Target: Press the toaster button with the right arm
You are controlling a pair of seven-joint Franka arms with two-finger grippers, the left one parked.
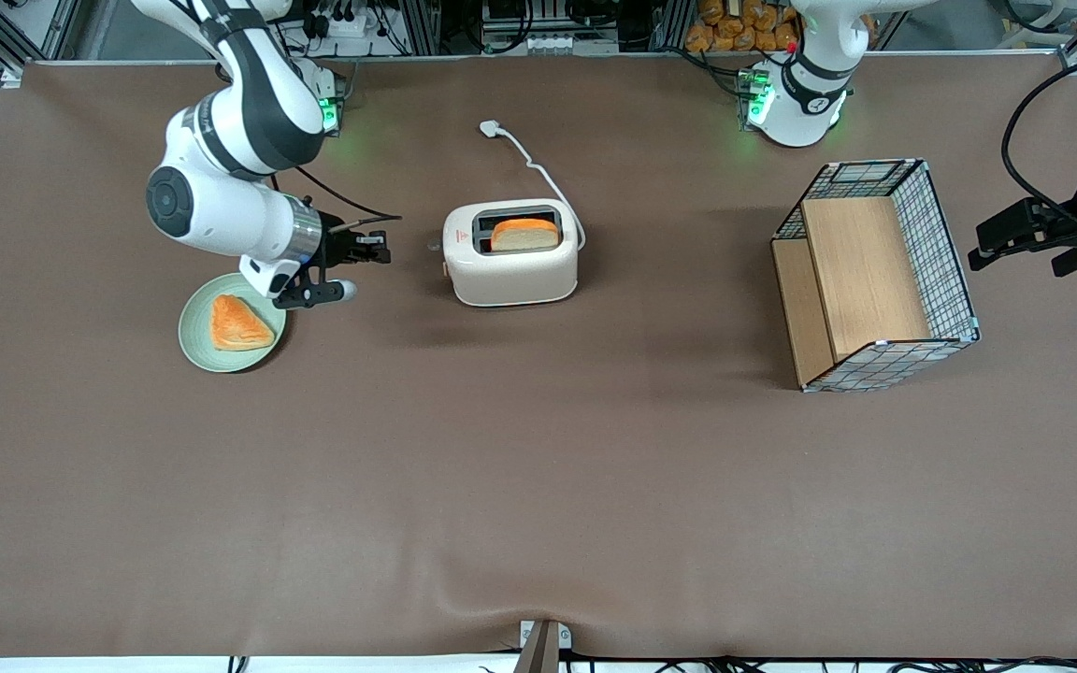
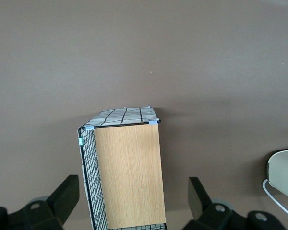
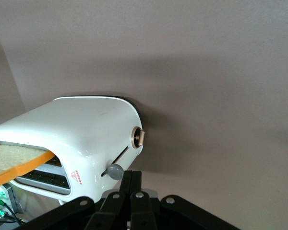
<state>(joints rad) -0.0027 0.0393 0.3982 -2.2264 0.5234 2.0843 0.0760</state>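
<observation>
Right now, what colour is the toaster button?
Grey, on the cream-white toaster; the toaster button shows best in the right wrist view.

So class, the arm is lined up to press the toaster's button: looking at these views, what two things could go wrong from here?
1. The shut gripper points at the toaster button, a small knob; slightly off, it may slip past it or hit the round dial close by.
2. The toaster stands loose on the table; a sideways push might slide it rather than depress the button.
</observation>
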